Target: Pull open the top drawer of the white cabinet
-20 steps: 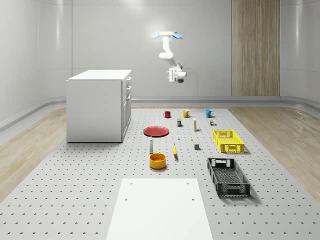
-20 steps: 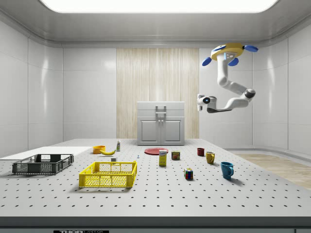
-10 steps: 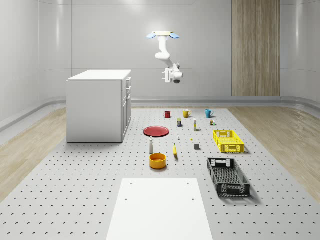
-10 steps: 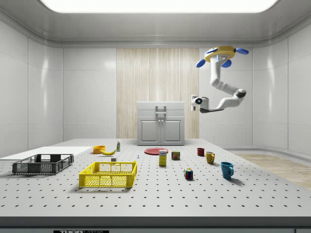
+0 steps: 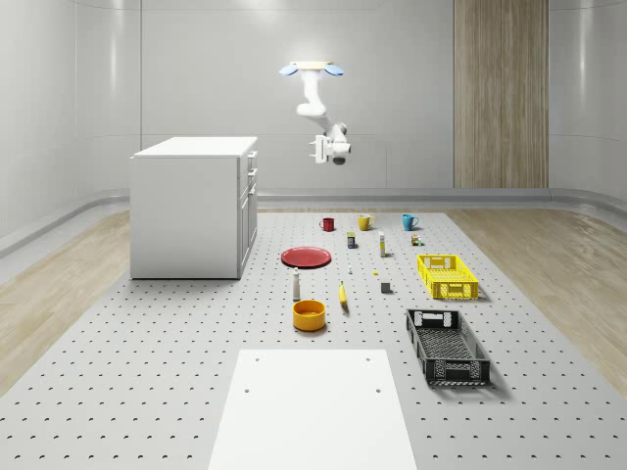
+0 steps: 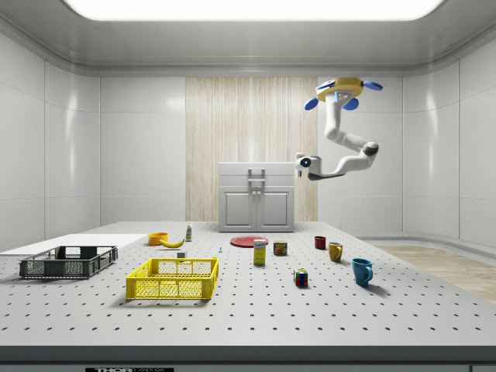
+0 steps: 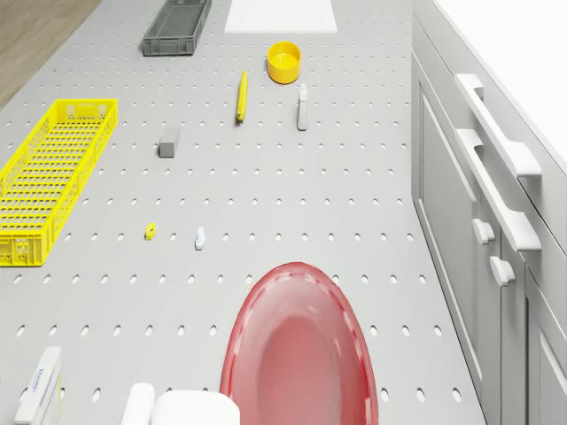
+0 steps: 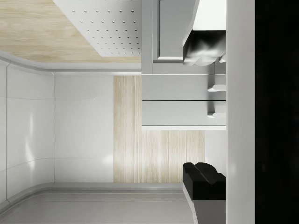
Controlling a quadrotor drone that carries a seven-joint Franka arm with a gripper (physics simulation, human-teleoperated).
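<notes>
A simulated robotics test lab: a pegboard-style perforated bench [image 5: 147, 392] carrying scattered test objects, with bare glossy white wall panels [image 5: 196, 69], one wood-grain panel [image 5: 500, 93] and a ceiling light panel [image 6: 248, 8].

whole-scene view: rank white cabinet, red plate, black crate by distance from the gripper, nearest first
1. white cabinet, to the whole-scene view's left of the gripper, near its height.
2. red plate, on the table below it.
3. black crate, toward the front right.

A red plate [image 5: 306, 257] sits mid-frame in the whole-scene view. A yellow crate [image 5: 447, 276] lies right. A black crate [image 5: 447, 346] sits lower right.
</notes>
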